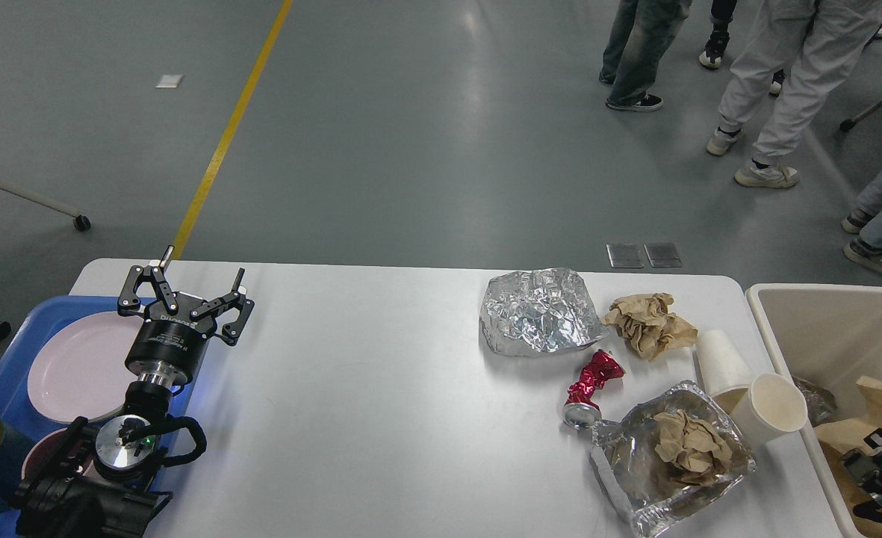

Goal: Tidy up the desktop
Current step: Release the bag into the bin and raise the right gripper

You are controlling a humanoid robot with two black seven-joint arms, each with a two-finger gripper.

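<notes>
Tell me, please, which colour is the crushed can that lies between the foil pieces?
The crushed can is shiny red with a silver end, seen best in the head view.

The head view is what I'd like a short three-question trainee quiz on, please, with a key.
1. True or false: the left gripper is holding the crushed red can.
2. Which lies nearest the beige bin? A) the crumpled foil ball B) the two paper cups C) the pink plate
3. Fill in: the foil tray at the near edge of the desktop holds a wad of crumpled ____ paper.

Key: 1 false, it is open and empty above the blue tray; 2 B; 3 brown.
</notes>
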